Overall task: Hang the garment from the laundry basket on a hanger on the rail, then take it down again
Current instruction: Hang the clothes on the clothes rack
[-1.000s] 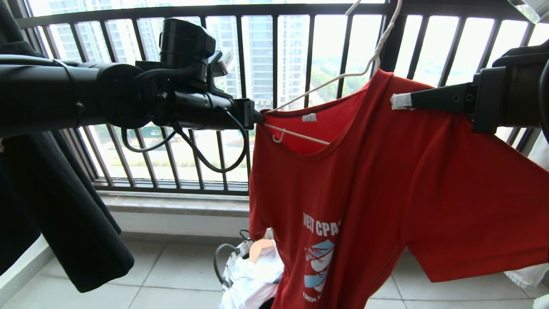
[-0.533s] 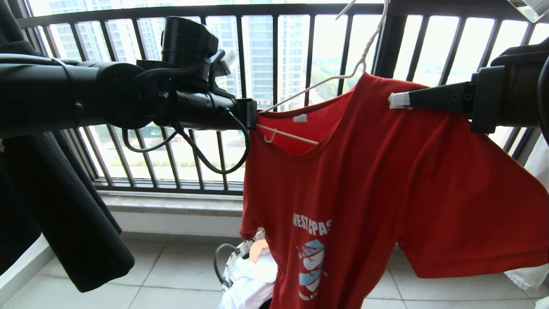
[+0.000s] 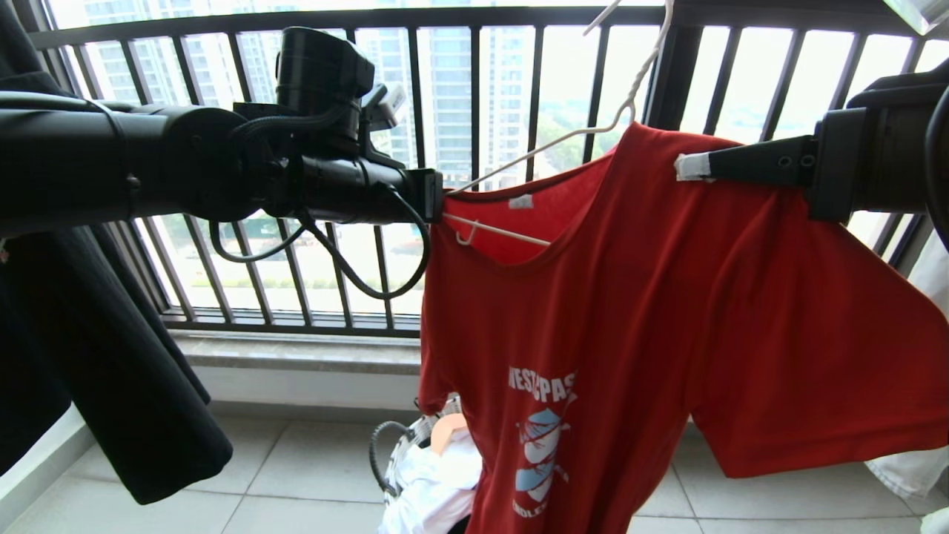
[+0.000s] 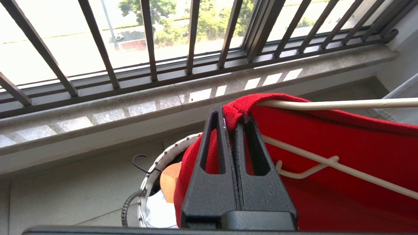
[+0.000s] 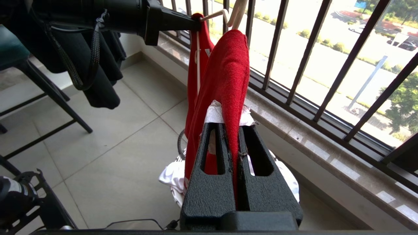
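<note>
While the red short-sleeved T-shirt (image 3: 637,311) hangs on the thin cream-white wire hanger (image 3: 563,137), left gripper (image 4: 234,122) pinches its collar edge and right gripper (image 5: 231,129) pinches its shoulder. Round woven-rimmed laundry basket (image 3: 415,434) sits below; black garment (image 3: 111,356) hangs left.

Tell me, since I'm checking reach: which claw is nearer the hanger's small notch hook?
Left. The left claw is shut on the red T-shirt collar right beside the notch hook; the right claw grips the far shoulder.
</note>
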Robot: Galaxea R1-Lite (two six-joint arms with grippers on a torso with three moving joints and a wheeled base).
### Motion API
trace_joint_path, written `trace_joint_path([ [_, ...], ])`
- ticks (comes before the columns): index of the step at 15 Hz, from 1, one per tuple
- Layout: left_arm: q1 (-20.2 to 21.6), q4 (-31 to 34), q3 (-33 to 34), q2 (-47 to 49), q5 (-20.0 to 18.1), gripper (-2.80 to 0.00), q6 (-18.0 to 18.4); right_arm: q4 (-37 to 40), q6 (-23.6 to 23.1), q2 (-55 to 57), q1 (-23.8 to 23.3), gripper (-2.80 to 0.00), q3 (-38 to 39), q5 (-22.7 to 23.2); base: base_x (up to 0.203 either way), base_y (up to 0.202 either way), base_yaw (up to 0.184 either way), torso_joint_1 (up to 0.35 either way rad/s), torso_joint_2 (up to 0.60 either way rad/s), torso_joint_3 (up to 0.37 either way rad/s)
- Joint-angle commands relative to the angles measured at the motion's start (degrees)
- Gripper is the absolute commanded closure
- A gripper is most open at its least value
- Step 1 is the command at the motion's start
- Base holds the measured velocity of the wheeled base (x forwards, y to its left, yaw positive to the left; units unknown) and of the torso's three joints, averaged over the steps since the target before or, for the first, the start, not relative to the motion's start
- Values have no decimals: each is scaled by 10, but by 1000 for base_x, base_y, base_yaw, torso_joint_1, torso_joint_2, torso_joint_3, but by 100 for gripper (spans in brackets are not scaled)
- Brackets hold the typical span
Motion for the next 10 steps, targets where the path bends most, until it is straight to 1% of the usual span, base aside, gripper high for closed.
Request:
trace_joint_path([
  [1, 0, 0, 0, 0, -1, 0, -1, 0, 0, 9, -3, 0, 0, 0, 0, 0, 0, 0, 0, 0],
  [4, 0, 0, 1, 0, -2, 0, -1, 0, 1, 12, -1, 0, 5, 9, 0, 0, 0, 0, 0, 0],
  [5, 0, 0, 4, 0, -2, -280, -1, 0, 1, 13, 0, 0, 5, 13, 0, 0, 0, 0, 0, 0],
  [10, -1, -1, 7, 1, -2, -280, 0, -1, 1, 8, 1, 0, 4, 21, 0, 0, 0, 0, 0, 0],
])
